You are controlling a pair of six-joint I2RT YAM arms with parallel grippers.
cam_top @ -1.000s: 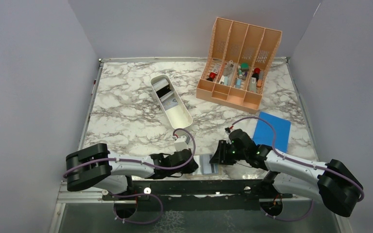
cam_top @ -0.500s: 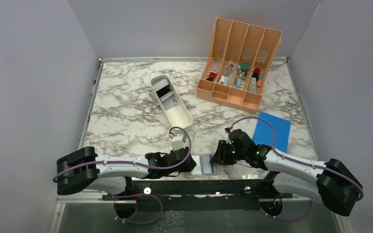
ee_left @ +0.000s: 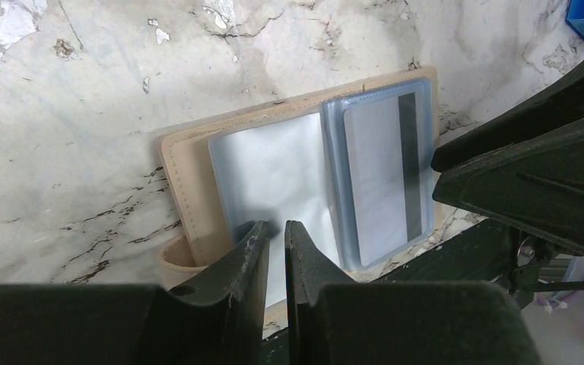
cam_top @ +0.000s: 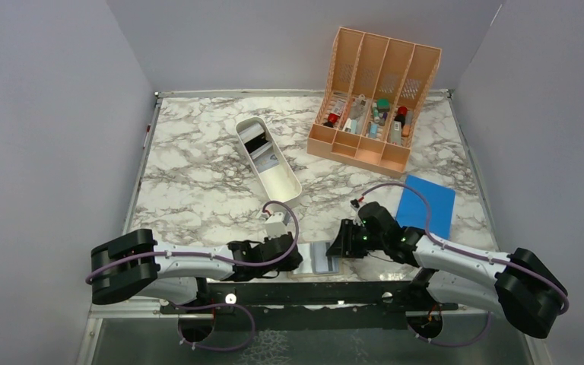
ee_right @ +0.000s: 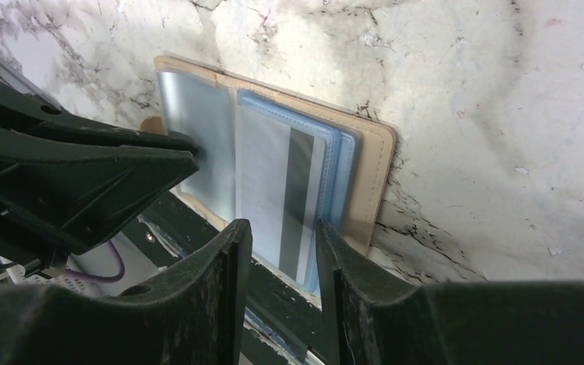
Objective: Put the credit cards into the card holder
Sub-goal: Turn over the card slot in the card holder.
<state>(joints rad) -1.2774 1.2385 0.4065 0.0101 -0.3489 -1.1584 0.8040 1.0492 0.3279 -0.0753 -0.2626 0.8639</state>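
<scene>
Right wrist, card holder open, card lengthwise toward camera, right end effector spread

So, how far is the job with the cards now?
Done: the holder lies open at the near edge, one striped card in its right sleeve. In hand: the left gripper is at the empty-looking left sleeve, the right gripper over the card's end. Left: more cards seem to lie in the white tray.
</scene>
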